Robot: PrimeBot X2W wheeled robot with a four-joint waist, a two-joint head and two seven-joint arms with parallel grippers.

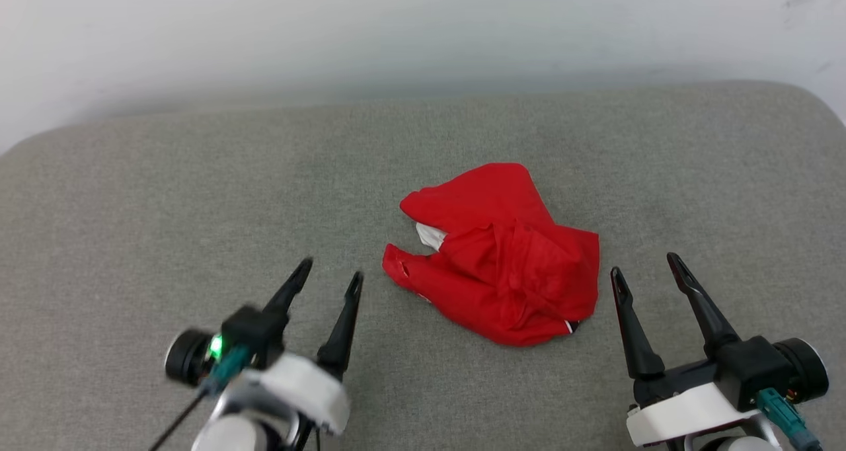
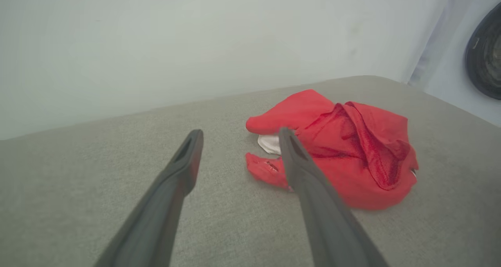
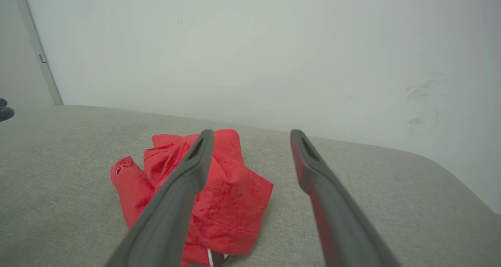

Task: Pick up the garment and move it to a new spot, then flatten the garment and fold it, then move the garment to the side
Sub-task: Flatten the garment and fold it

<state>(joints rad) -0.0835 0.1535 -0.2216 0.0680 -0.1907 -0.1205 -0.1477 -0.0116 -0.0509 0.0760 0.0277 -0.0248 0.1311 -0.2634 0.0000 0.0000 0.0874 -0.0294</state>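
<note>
The garment (image 1: 502, 256) lies crumpled in a red heap near the middle of the grey cushioned surface (image 1: 165, 206), with a bit of white showing at its left side. My left gripper (image 1: 328, 270) stands open to the heap's lower left, apart from it. To the lower right my right gripper (image 1: 646, 264) is open too, close beside the cloth's right edge. In the left wrist view the garment (image 2: 348, 149) sits right of my open left gripper (image 2: 239, 134). From the right wrist, the garment (image 3: 231, 192) lies partly behind the left finger of my open right gripper (image 3: 251, 134).
A pale wall (image 1: 423, 34) rises right behind the surface's far edge. The surface's corners round off at the back left and back right. A dark round object (image 2: 485, 51) shows at the far right of the left wrist view, off the surface.
</note>
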